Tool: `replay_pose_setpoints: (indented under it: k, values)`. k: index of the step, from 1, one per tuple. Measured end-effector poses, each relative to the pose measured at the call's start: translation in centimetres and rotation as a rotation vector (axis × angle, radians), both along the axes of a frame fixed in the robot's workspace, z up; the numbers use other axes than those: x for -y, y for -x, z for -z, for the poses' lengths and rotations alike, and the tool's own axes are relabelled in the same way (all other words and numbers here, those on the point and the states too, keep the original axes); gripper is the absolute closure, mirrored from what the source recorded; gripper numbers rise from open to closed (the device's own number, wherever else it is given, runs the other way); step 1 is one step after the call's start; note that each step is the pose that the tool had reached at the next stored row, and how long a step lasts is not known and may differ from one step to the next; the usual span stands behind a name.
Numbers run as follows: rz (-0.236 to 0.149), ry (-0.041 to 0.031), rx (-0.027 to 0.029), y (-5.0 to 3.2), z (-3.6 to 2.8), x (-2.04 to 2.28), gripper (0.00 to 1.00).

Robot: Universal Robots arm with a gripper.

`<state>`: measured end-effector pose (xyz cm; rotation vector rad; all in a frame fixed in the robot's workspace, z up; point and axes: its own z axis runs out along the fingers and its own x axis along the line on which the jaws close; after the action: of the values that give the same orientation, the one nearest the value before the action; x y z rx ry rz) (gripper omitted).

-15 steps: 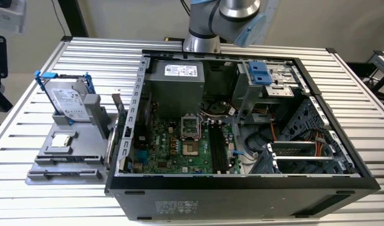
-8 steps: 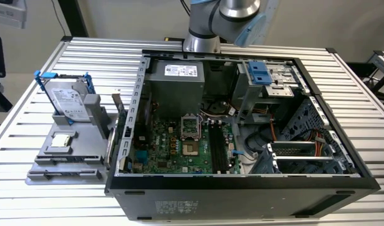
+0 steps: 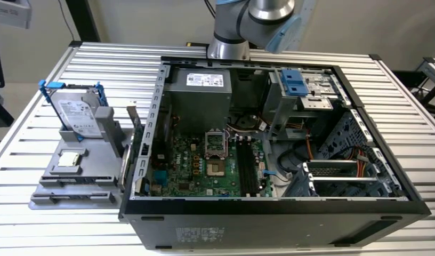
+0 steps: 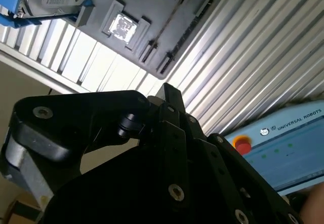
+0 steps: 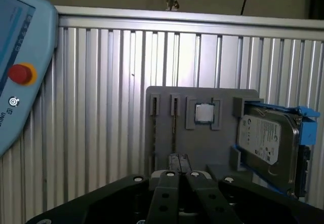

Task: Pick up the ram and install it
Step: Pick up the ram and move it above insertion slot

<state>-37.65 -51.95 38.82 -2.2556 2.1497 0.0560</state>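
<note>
1. Exterior view: one arm [image 3: 253, 21] behind one open case [image 3: 274, 213]; one tray [image 3: 100, 160] on the worktop [image 3: 61, 229].
2. Second wrist view: one end effector [image 4: 167, 89], fully closed, holding nothing.
3. First wrist view: one ram [image 5: 174, 133] edge-on in the tray, ahead of the end effector.

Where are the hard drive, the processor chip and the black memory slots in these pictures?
hard drive [image 3: 79, 113]: exterior view, on its silver labelled face.
processor chip [image 5: 204, 113]: first wrist view, on the middle of its shiny lid.
black memory slots [image 3: 246, 168]: exterior view, midway along one slot.
</note>
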Motion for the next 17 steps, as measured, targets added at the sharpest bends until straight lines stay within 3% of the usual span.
replay_pose_setpoints:
  k: [6,17]
  values:
    - [-0.029,-0.0002,0.0002,-0.28,0.06,-0.01,1.0]
    - [-0.031,-0.0008,0.0,-0.33,0.16,0.0,1.0]
